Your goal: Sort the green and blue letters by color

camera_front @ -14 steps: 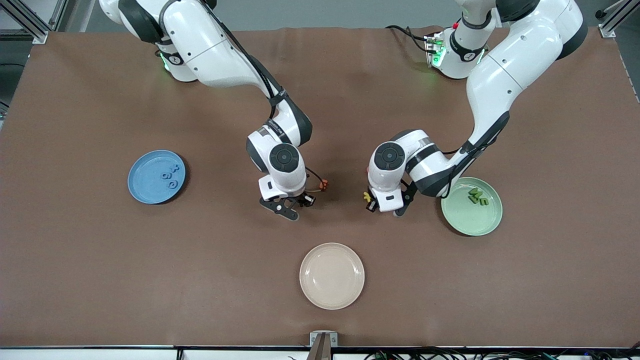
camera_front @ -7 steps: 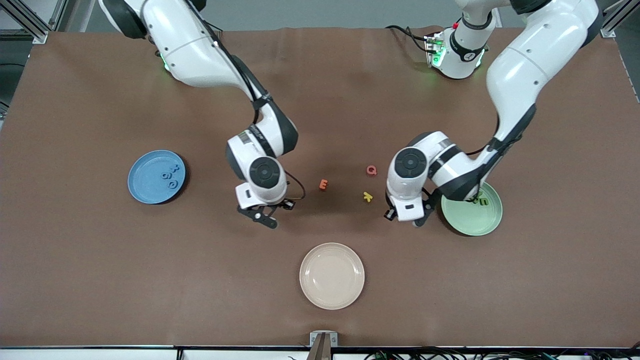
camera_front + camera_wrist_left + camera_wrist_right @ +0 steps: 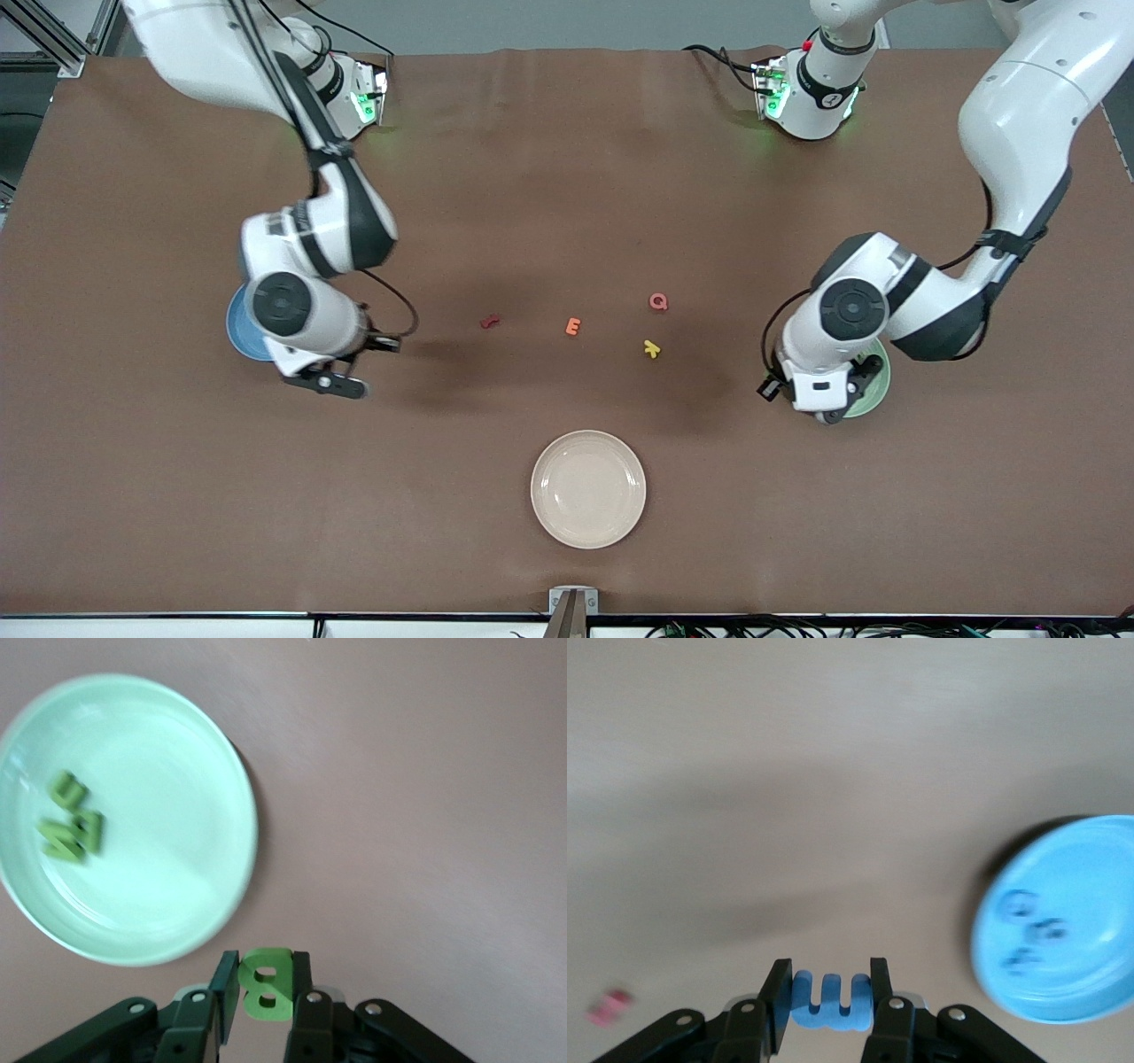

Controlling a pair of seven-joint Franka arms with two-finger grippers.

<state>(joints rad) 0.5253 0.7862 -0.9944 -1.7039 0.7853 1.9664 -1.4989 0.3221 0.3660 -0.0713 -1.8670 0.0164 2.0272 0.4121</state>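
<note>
Front view: both arms are mid-carry. The right gripper [image 3: 330,383] hangs over the table just beside the blue plate [image 3: 237,332], which the arm mostly hides. The left gripper [image 3: 822,409] hangs at the edge of the green plate [image 3: 875,383], also mostly covered by its arm. Neither carried letter shows from here. Strays lie mid-table: a red letter [image 3: 490,321], an orange E [image 3: 573,327], a pink Q [image 3: 657,301] and a yellow letter [image 3: 652,349], all well apart from the plates. An empty beige plate [image 3: 588,488] sits nearer the camera.

Left wrist view: the jaws are clamped on a green B [image 3: 264,983], with the pads [image 3: 225,992] pressed on its sides. The green plate [image 3: 232,788] is just beside the gripper [image 3: 263,997], not under it yet. Three green letters [image 3: 69,826] are bunched in the plate toward one rim.

Right wrist view: the jaws are clamped on a blue letter [image 3: 830,999], probably an E or M on its side. The blue plate [image 3: 992,948] is off to one side, with three blue letters [image 3: 1029,928] in it. The red letter [image 3: 609,1006] is on the table.

Step in hand, as a judgement: delivery of the last blue and last green letters, three of each colour already plated. Next move: each gripper centres over its plate, lowers, then opens. Risk: releasing too early at the rim, so the letter lands on the table.
</note>
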